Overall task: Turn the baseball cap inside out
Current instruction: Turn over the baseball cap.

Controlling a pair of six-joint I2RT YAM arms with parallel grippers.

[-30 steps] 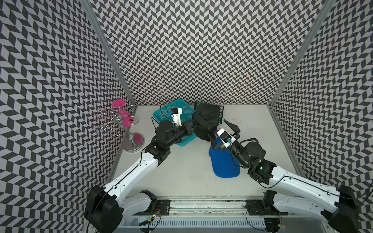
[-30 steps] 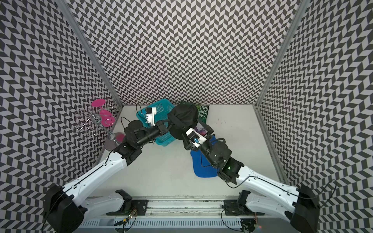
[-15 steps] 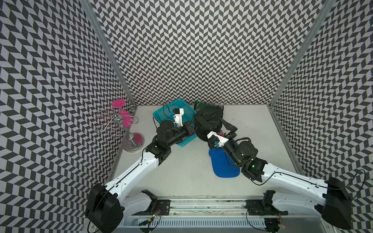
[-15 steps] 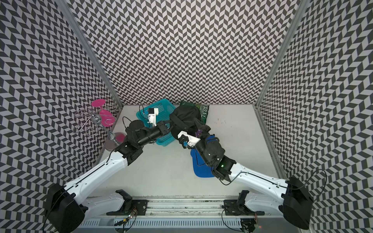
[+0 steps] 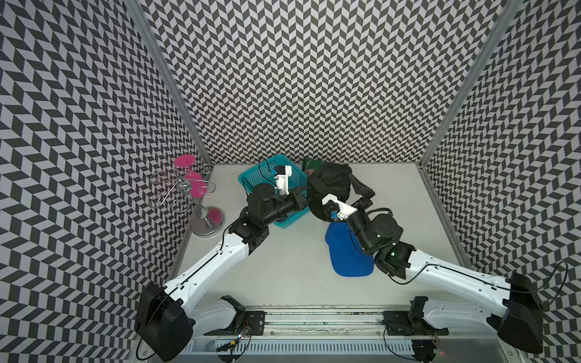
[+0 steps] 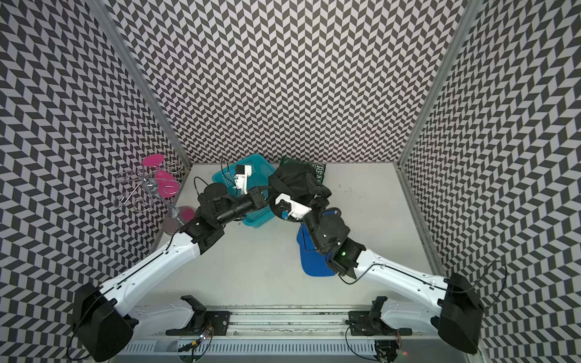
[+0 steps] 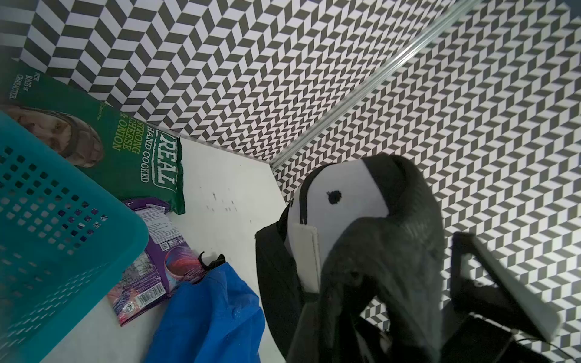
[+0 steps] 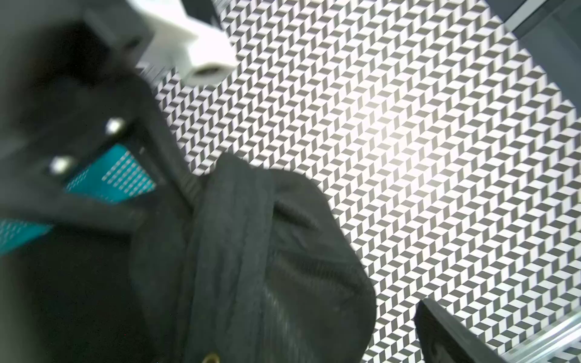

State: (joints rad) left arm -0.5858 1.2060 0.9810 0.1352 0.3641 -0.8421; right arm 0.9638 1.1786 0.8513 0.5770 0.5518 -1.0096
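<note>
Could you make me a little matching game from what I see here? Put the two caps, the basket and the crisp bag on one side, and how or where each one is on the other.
Things:
1. black cap
2. blue cap
3. basket
4. crisp bag

States:
A. lying flat on the table
B. green, by the back wall
C. raised in the air
D. teal, full of holes

Pairs: 1-C, 2-A, 3-D, 4-B

Two caps (image 5: 330,185) (image 5: 345,261), one basket (image 5: 251,176), two snack packets (image 7: 132,151) (image 7: 157,261), one stand (image 5: 206,221)
</note>
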